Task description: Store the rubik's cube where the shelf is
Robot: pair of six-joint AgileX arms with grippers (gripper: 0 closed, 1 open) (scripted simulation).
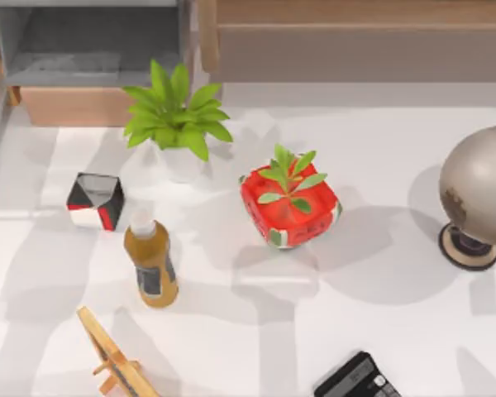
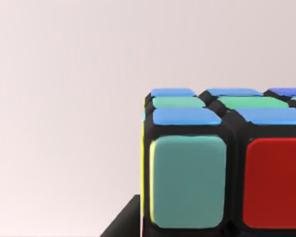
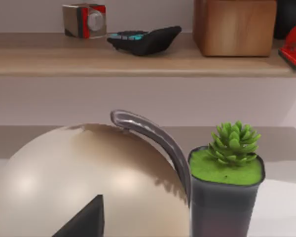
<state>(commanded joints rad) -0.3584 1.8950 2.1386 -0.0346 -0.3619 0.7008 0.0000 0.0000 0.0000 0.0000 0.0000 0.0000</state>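
Rubik's cube (image 2: 222, 163) sits v. close to the left wrist cam, against a plain pale backdrop. Blue and green tiles on its upper face, teal and red tiles on the near face, a yellow sliver on the side edge, black grid between. Can't tell where it is over the table, or whether it rests on anything.

Handling, as a guess: hard plastic, rigid, light, not fragile. The tiles look glossy, so prob. slippery, and the layers may twist if squeezed off-centre. Best hold is flat pads on two opposite faces, mid-height and centred on the middle row, not on edges or corners.

Dark wedge (image 2: 122, 223) just beside the cube's lower corner is likely part of the left gripper. Whether it's clamped on the cube or apart, can't tell. Same for the right gripper: can't tell. Its wrist cam looks over the globe (image 3: 89, 182) and a small potted succulent (image 3: 229, 173).

Shelf (image 1: 355, 51) runs along the table's back edge, centre to right. Between it and the front stand the red planter (image 1: 289, 207), leafy plant (image 1: 175, 112), faceted box (image 1: 95, 201) and bottle (image 1: 151, 265), so the carry prob. needs height to clear the leaves.
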